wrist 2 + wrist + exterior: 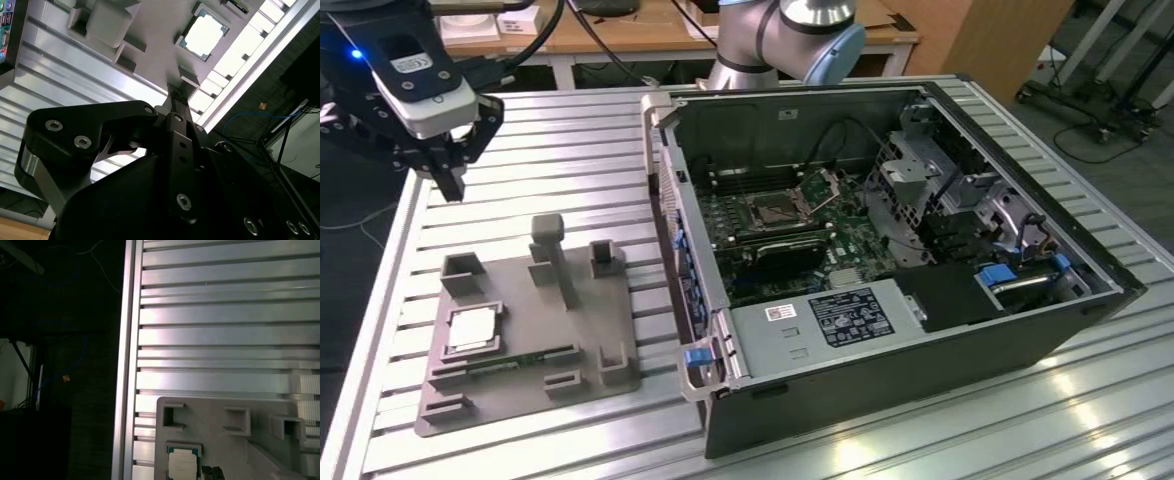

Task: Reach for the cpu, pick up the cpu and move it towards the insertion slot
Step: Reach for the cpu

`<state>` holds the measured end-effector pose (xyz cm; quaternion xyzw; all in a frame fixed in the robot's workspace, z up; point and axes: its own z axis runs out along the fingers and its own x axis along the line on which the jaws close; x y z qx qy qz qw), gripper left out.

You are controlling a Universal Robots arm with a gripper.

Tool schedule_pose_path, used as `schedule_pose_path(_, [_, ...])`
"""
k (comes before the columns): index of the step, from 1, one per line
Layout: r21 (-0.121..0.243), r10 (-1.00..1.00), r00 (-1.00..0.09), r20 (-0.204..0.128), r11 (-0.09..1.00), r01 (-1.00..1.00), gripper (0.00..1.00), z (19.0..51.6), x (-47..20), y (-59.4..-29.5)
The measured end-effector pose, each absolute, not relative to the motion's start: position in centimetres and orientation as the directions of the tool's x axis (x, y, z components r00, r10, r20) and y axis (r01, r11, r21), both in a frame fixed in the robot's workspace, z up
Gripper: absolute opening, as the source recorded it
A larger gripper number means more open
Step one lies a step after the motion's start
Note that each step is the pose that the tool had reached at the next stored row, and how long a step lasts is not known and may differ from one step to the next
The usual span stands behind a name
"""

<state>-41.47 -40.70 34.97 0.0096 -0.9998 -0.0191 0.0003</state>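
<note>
The cpu (471,328), a small square chip with a silvery top, lies flat in a recess of the grey tray (587,320) on the slatted table, at the exterior view's left. It also shows in both wrist views, as the cpu (205,35) and the cpu (182,465). My gripper (452,188) hangs well above the table, beyond the tray's far end, apart from the chip. Its fingers (176,107) are shut together with nothing between them. The insertion slot (769,211), a silver-framed socket with its latch raised, sits on the green board inside the open computer case.
The open computer case (894,330) fills the exterior view's right, with high walls around the board. A long green memory stick (520,361) and several upright posts (550,245) stand on the tray. The table edge (129,360) drops off close to the tray.
</note>
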Motion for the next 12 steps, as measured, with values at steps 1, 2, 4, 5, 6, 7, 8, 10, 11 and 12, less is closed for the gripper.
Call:
schedule_pose_path(1, [0.038, -0.019, -1.000, 0.000, 0.999, -0.019, 0.11, 34.97, -41.47, -40.72])
schedule_pose_path(2, [0.038, -0.019, -1.000, 0.000, 0.999, -0.019, 0.11, 34.96, -41.47, -40.75])
schedule_pose_path(4, [0.038, -0.019, -1.000, 0.000, 0.999, -0.019, 0.11, 34.95, -41.50, -40.80])
schedule_pose_path(5, [0.038, -0.019, -1.000, 0.000, 0.999, -0.019, 0.11, 34.95, -41.51, -40.82])
schedule_pose_path(6, [0.038, -0.019, -1.000, 0.000, 0.999, -0.019, 0.11, 34.95, -41.51, -40.83])
schedule_pose_path(7, [0.038, -0.019, -1.000, 0.000, 0.999, -0.019, 0.11, 34.95, -41.51, -40.83])
schedule_pose_path(8, [0.038, -0.019, -1.000, 0.000, 0.999, -0.019, 0.11, 34.94, -41.51, -40.84])
schedule_pose_path(10, [0.038, -0.019, -1.000, 0.000, 0.999, -0.019, 0.11, 34.94, -41.51, -40.84])
schedule_pose_path(11, [0.038, -0.019, -1.000, 0.000, 0.999, -0.019, 0.11, 34.94, -41.51, -40.85])
schedule_pose_path(12, [0.038, -0.019, -1.000, 0.000, 0.999, -0.019, 0.11, 34.94, -41.51, -40.86])
